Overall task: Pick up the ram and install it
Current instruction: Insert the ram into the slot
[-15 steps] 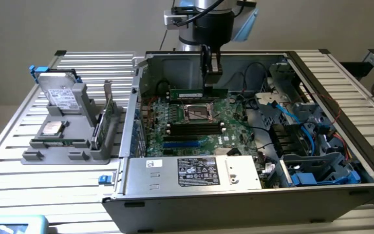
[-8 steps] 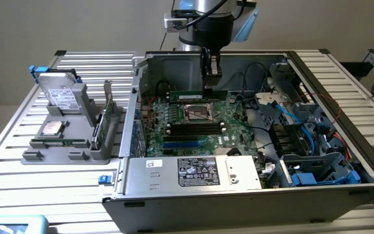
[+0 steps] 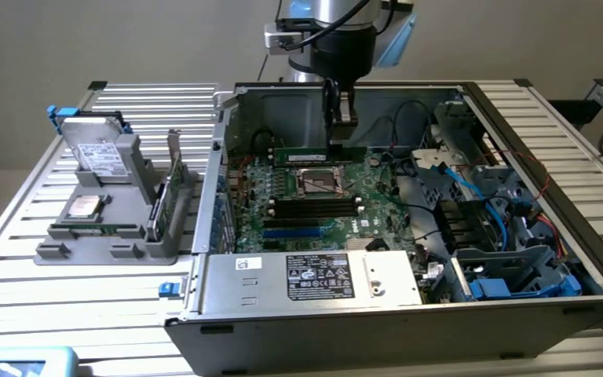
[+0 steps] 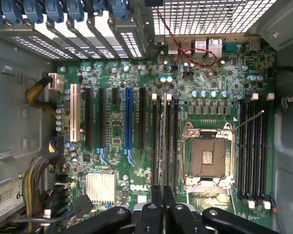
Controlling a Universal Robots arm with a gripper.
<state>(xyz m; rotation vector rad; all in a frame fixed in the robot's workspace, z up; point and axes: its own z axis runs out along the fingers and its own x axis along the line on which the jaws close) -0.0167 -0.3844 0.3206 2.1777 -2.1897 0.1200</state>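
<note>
Inside the open computer case (image 3: 280, 314), the ram (image 3: 312, 154) stands on its long edge over the motherboard (image 3: 385, 212). The jaws are almost pressed together and pinch it by its upper edge. The pick-up is therefore done. The install looks to be in hand, with the stick held above the slots at 6 o'clock from the processor socket in the exterior view. I would not count the ram as locked in its slot yet.

Counted: one arm (image 3: 338, 47), one case, one motherboard, one socket, and one ram in the jaws. At 6 o'clock from the socket lie four long black slots (image 3: 314, 207), all bare. On the surface (image 3: 71, 298), at 9 o'clock from the case, sits one grey holder (image 3: 123, 251). It carries one drive (image 3: 100, 157), one processor chip (image 3: 82, 206), one upright card with a metal bracket (image 3: 172, 177), and what looks like one more green stick (image 3: 94, 231).
</note>
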